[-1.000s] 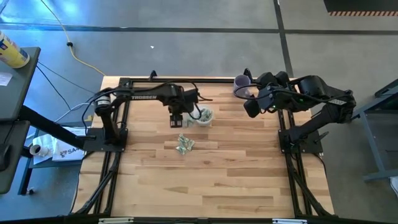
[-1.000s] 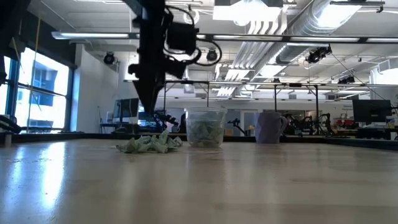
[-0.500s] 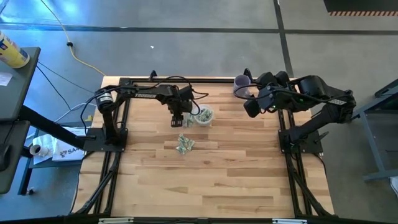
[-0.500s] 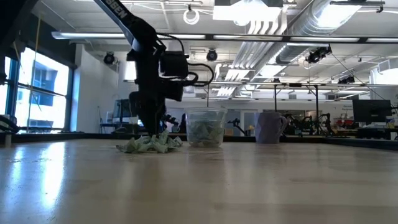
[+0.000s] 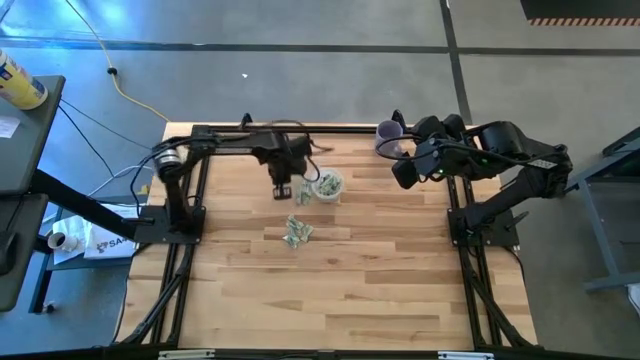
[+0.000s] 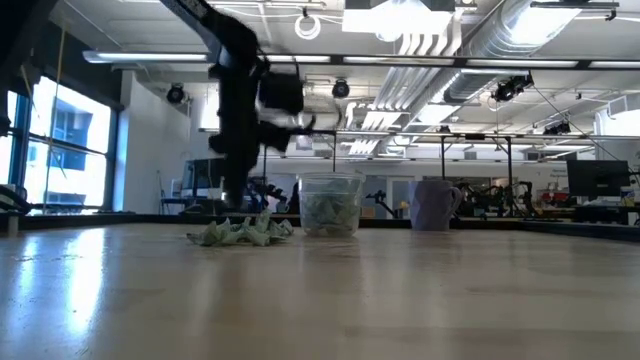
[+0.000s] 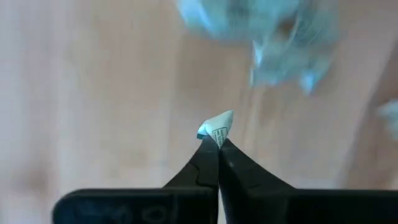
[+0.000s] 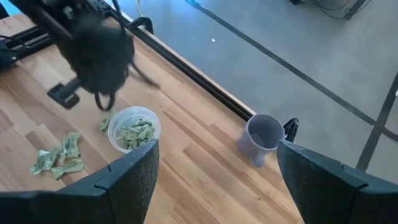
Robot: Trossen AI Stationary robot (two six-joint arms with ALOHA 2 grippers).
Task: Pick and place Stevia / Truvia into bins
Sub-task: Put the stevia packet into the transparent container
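A loose heap of pale green Stevia / Truvia packets lies flat on the wooden table. Just beyond it stands the clear cup, upright, with several packets inside. My left gripper hangs over the table beside the cup's left side, fingers down, shut on one small packet. In the low view it is above the heap. My right gripper waits open at the far right, by the purple cup. My left gripper pinches one packet between its two fingers; only a folded, pointed bit of the paper sticks out past the fingertips. The fingers come from above, pointing down. The packet looks clear of the table, with the blurred heap beyond it.
The purple cup stands upright near the table's far edge, right of the clear cup. One packet shows next to the clear cup's left side. The black frame rail runs along the far edge. Bare wood fills the near half.
My left gripper moved down toward the heap of packets; it now shows blurred above the heap. The heap and both cups stand where they were.
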